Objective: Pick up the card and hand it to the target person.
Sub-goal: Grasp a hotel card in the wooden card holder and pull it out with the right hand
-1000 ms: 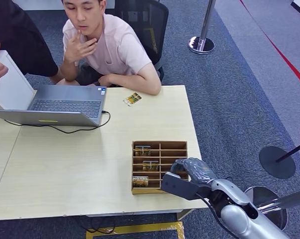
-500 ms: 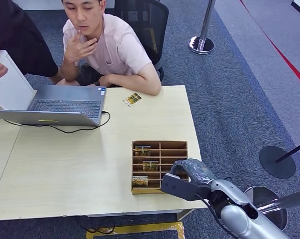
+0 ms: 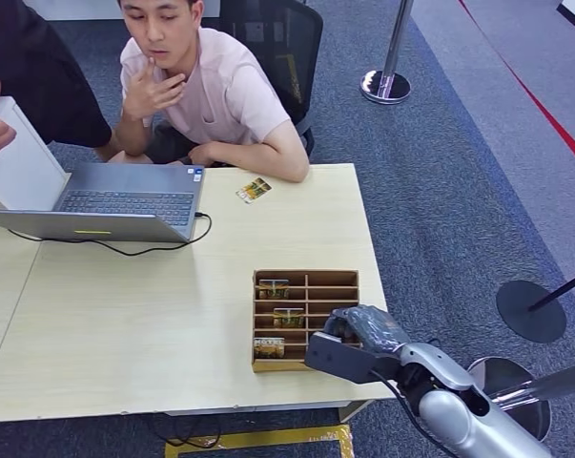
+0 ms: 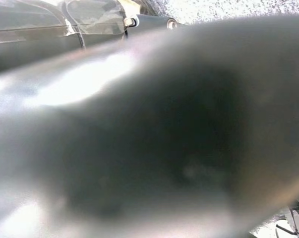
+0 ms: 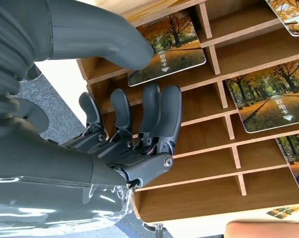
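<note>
Here, the nearest card point(image 5: 166, 52) lies flat in a slot of the wooden tray point(image 3: 306, 277) on the counter point(image 3: 126, 324). The right robot hand point(image 5: 133, 134) hovers over the tray, empty, fingers curled yet apart, thumb point(image 5: 102, 37) just above that card. The left robot hand's state cannot be told.

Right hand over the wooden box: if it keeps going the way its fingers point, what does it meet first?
Probably the nearest card in the slotted wooden box. The right hand has its thumb over that card already; the fingers curl toward a divider beside it. Depth is unclear.
</note>
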`<action>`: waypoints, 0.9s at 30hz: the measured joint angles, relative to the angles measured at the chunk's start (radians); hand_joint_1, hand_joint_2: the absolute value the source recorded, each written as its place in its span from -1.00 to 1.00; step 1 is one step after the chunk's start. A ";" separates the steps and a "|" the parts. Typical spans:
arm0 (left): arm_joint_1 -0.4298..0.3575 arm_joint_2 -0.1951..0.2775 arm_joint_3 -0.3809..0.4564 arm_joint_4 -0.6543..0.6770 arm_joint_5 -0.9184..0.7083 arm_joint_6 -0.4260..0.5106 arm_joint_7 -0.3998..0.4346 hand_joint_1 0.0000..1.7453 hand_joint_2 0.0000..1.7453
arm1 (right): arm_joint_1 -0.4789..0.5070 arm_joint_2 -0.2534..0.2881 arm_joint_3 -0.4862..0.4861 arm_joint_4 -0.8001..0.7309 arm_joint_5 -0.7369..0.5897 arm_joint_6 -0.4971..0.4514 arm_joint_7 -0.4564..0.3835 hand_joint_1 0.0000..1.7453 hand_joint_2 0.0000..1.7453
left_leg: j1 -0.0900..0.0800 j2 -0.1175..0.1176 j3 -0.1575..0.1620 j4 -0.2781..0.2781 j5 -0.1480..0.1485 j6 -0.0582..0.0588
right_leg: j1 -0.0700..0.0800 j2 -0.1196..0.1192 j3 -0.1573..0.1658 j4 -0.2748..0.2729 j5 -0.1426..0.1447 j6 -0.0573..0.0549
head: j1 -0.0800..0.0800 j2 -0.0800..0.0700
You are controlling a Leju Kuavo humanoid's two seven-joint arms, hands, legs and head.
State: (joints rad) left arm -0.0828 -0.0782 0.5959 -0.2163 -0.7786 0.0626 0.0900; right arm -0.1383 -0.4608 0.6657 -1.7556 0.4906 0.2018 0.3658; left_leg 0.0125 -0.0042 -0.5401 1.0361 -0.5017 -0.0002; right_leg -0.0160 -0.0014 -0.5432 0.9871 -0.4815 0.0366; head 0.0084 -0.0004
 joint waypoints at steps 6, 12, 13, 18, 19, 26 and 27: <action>0.000 0.000 0.000 0.000 0.000 0.000 0.000 -1.00 -1.00 | 0.000 0.000 0.000 0.000 0.000 0.000 0.000 0.20 1.00 | 0.000 0.000 0.000 0.000 0.000 0.000 | 0.000 0.000 0.000 0.000 0.000 0.000 | 0.000 0.000; 0.000 0.000 0.000 0.000 0.000 0.000 0.000 -1.00 -1.00 | 0.000 0.000 0.000 0.000 0.000 0.000 0.000 0.20 1.00 | 0.000 0.000 0.000 0.000 0.000 0.000 | 0.000 0.000 0.000 0.000 0.000 0.000 | 0.000 0.000; 0.000 0.000 0.000 0.000 0.000 0.000 0.000 -1.00 -1.00 | 0.000 0.000 0.000 0.000 0.000 0.000 0.000 0.20 1.00 | 0.000 0.000 0.000 0.000 0.000 0.000 | 0.000 0.000 0.000 0.000 0.000 0.000 | 0.000 0.000; 0.000 0.000 0.000 0.000 0.000 0.000 0.000 -1.00 -1.00 | 0.000 0.000 0.000 0.000 0.000 0.000 0.000 0.20 1.00 | 0.000 0.000 0.000 0.000 0.000 0.000 | 0.000 0.000 0.000 0.000 0.000 0.000 | 0.000 0.000; 0.000 0.000 0.000 0.000 0.000 0.000 0.000 -1.00 -1.00 | 0.000 0.000 0.000 0.000 0.000 0.000 0.000 0.20 1.00 | 0.000 0.000 0.000 0.000 0.000 0.000 | 0.000 0.000 0.000 0.000 0.000 0.000 | 0.000 0.000; 0.000 0.000 0.000 0.000 0.000 0.000 0.000 -1.00 -1.00 | 0.000 0.000 0.000 0.000 0.000 0.000 0.000 0.24 1.00 | 0.000 0.000 0.000 0.000 0.000 0.000 | 0.000 0.000 0.000 0.000 0.000 0.000 | 0.000 0.000; 0.000 0.000 0.000 0.000 0.000 0.000 0.000 -1.00 -1.00 | 0.000 0.000 0.000 0.000 0.000 0.000 0.000 0.24 1.00 | 0.000 0.000 0.000 0.000 0.000 0.000 | 0.000 0.000 0.000 0.000 0.000 0.000 | 0.000 0.000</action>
State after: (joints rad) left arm -0.0828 -0.0782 0.5959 -0.2160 -0.7786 0.0626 0.0900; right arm -0.1382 -0.4608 0.6657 -1.7556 0.4906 0.2018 0.3658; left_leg 0.0125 -0.0042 -0.5401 1.0361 -0.5017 -0.0002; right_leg -0.0160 -0.0014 -0.5432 0.9871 -0.4815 0.0366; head 0.0084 -0.0002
